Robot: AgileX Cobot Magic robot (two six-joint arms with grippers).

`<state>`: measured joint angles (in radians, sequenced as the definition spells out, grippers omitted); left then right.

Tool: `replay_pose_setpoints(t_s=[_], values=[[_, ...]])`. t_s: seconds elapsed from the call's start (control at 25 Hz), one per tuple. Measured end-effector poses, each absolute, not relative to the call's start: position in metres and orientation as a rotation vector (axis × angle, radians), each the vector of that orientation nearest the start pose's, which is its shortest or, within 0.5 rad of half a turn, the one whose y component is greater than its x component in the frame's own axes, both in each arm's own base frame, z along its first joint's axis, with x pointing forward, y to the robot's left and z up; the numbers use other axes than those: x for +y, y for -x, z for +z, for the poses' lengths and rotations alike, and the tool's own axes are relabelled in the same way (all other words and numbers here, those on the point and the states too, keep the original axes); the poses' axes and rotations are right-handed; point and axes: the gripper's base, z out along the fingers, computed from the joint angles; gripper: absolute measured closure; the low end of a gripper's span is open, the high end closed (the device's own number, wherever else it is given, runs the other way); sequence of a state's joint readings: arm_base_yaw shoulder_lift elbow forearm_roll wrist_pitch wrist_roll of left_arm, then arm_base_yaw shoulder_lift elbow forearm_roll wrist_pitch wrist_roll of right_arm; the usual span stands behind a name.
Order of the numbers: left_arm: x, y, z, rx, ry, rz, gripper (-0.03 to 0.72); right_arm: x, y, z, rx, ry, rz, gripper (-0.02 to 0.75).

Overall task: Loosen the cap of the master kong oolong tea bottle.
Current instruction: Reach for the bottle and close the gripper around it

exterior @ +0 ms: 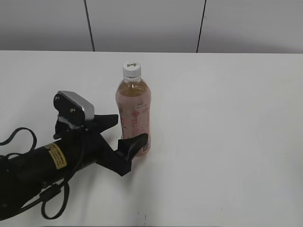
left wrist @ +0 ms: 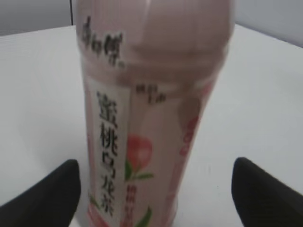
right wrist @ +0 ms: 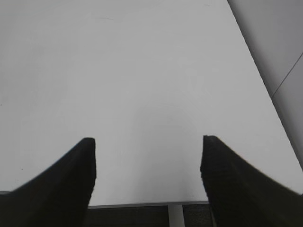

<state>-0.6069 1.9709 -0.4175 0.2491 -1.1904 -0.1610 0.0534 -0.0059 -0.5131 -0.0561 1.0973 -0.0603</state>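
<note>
The master kong oolong tea bottle [exterior: 134, 113] stands upright on the white table, full of amber tea, with a pale pink label. Its white ribbed cap [exterior: 132, 69] is on top. My left gripper [exterior: 127, 131] is open, with one finger on each side of the bottle's lower part and a gap on both sides. In the left wrist view the bottle [left wrist: 151, 113] fills the middle between the two black fingertips [left wrist: 156, 189]; the cap is out of that view. My right gripper [right wrist: 147, 158] is open and empty over bare table; it does not show in the exterior view.
The white table [exterior: 227, 118] runs back to a grey panelled wall. In the right wrist view the table's edge [right wrist: 142, 204] lies just under the fingers, with a dark gap beyond it.
</note>
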Motion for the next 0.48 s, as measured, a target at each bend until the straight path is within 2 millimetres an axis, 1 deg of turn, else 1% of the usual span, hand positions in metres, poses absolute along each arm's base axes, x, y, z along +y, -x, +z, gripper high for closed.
replay_pose_setpoints(t_s=[0.12,0.32,0.48], values=[[-0.181,-0.224,0.096,1.765,-0.662,-0.679,0.097,-0.005,0.009,0.278,2.058,0.113,-0.072,0.213],[-0.182,-0.226,0.092,1.773,-0.656,-0.676,0.097,-0.005,0.009,0.278,2.058,0.113,-0.072,0.213],[-0.189,-0.237,0.096,1.733,-0.649,-0.681,0.097,-0.005,0.009,0.278,2.058,0.112,-0.071,0.213]])
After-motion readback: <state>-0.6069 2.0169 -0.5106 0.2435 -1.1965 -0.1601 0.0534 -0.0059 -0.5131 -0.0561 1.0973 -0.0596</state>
